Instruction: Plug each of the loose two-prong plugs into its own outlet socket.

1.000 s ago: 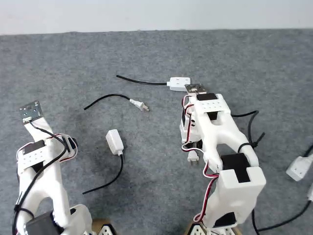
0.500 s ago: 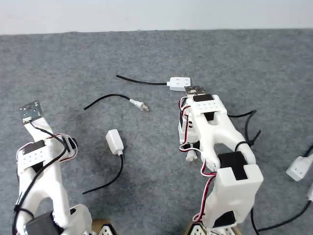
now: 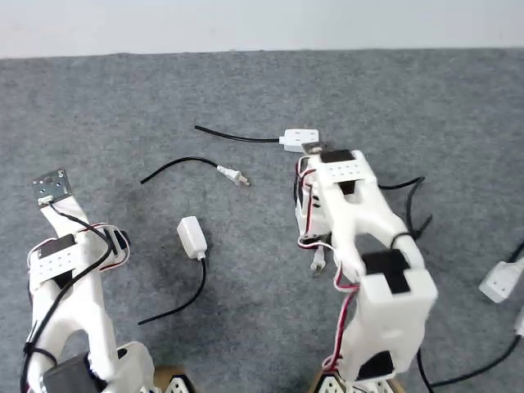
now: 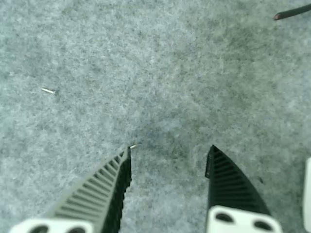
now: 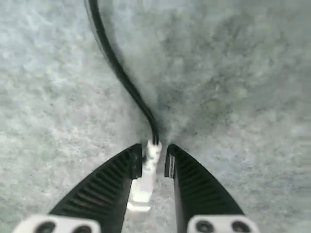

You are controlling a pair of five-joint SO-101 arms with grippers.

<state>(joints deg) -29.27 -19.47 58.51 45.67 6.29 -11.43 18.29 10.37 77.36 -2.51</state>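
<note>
Standing at the near edge of the grey felt desk (image 3: pixel 123 90), I have the two arms closest to me, side by side. The left claw (image 4: pixel 170 153) is spread wide. Its dark ribbed fingers (image 4: pixel 109 187) are well apart over bare felt and grip nothing. Its wrist view picks up small things: a tiny metal sliver (image 4: pixel 47 90) on the felt beyond the tips, and farther off the end of a dark lead (image 4: pixel 291 13).

The right claw (image 5: pixel 154 156) is pinching a white plug (image 5: pixel 145 182). Both fingers press against the plug's sides, and its black cord (image 5: pixel 121 80) runs away from the tips across the felt. The right wrist view makes that pinch plain. From above, the plug just peeks out beside the right arm (image 3: pixel 360 237).

The high view takes in the other pieces. An edge socket (image 3: pixel 501 280), white, lies off to the right. Between the arms rests a white socket block (image 3: pixel 192 236), its cord curling back toward me. Beyond that lies a loose plug (image 3: pixel 235 175), its thin lead arcing away to the left. Farthest off, a white outlet socket (image 3: pixel 299 139) sits just ahead of the right arm's wrist, with its cord trailing left.
</note>
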